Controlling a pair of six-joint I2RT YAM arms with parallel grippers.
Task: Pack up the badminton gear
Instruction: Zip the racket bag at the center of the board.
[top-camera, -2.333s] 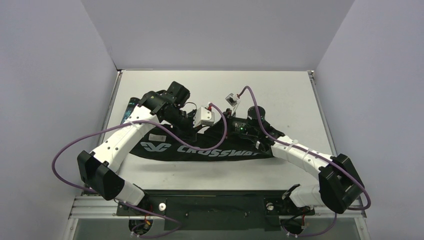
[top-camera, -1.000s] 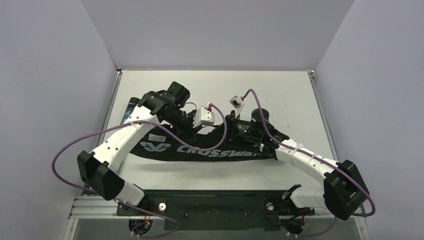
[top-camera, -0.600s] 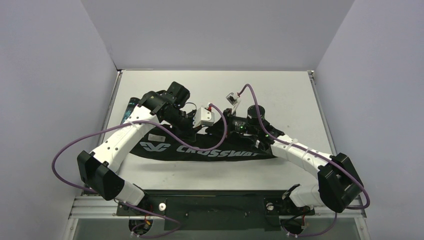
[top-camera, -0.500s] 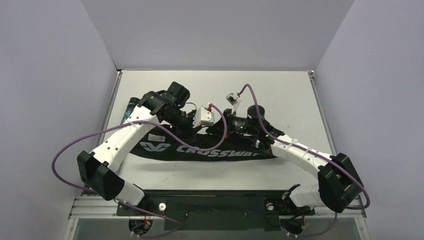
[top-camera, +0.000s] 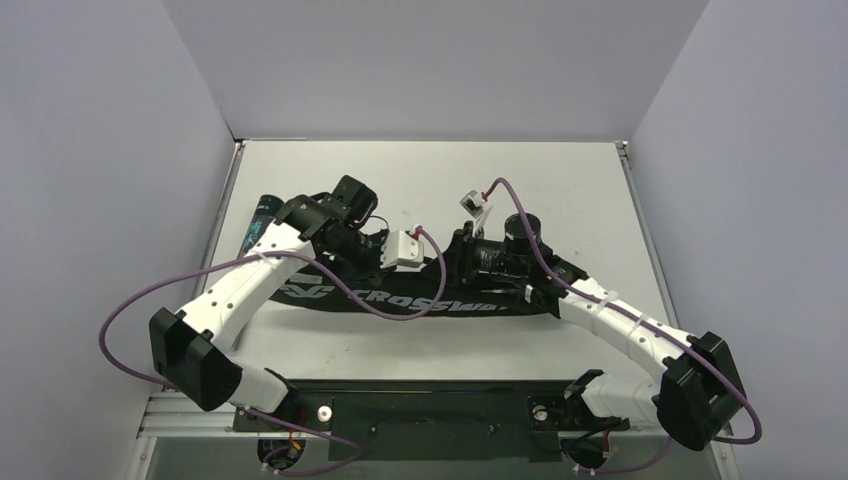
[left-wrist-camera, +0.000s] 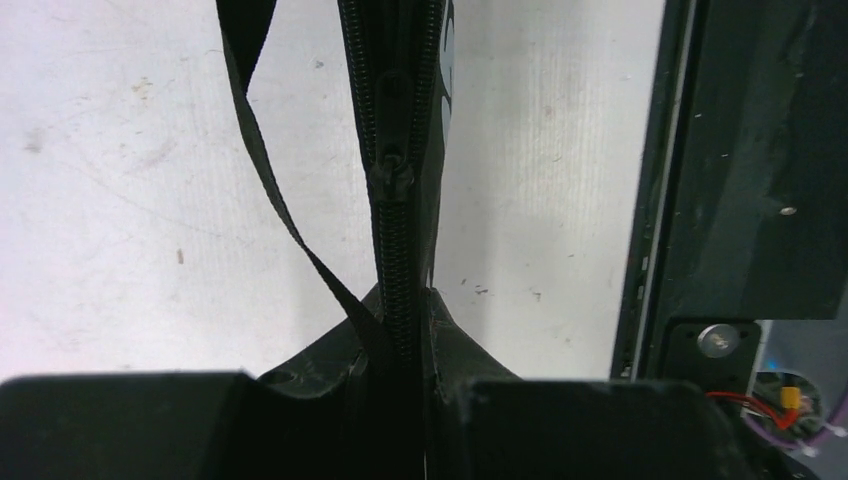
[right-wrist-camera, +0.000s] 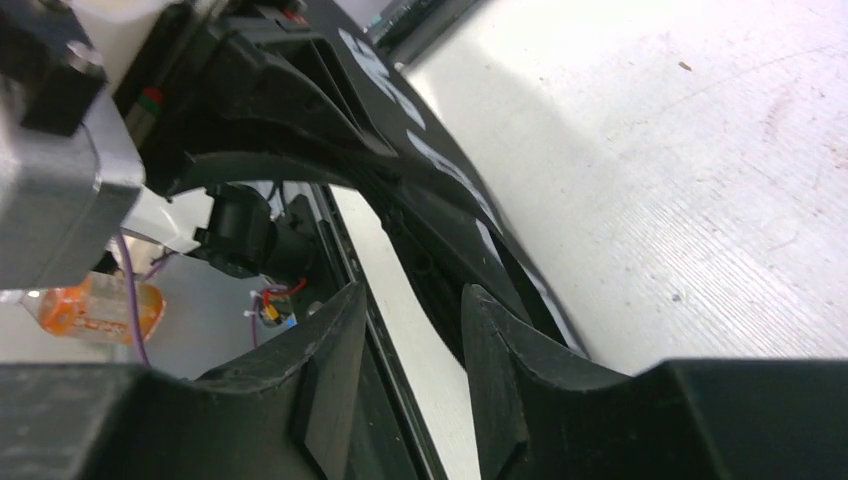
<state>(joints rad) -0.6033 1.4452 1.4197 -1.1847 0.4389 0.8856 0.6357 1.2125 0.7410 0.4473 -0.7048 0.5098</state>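
Observation:
The black "CROSSWAY" racket bag (top-camera: 420, 298) hangs across the middle of the table. My left gripper (top-camera: 388, 268) is shut on the bag's zippered top edge (left-wrist-camera: 405, 330). The zipper runs up from my fingers, with its slider (left-wrist-camera: 390, 180) a little ahead. My right gripper (top-camera: 455, 265) hovers at the bag's top edge just right of the left one. Its fingers (right-wrist-camera: 330, 370) stand apart with nothing between them, and the bag (right-wrist-camera: 430, 170) is ahead of them. The black tube with teal print (top-camera: 262, 215) lies at the far left. No rackets or shuttlecocks show.
A thin black strap (left-wrist-camera: 270, 170) hangs loose off the bag on the left of the zipper. The black base rail (top-camera: 430, 410) runs along the table's near edge. Purple cables loop off both arms. Grey walls close in on three sides.
The bag's edge is still held up and the bag still hangs upright. My left gripper has moved lower and nearer with the edge. My right arm's elbow has swung out right.

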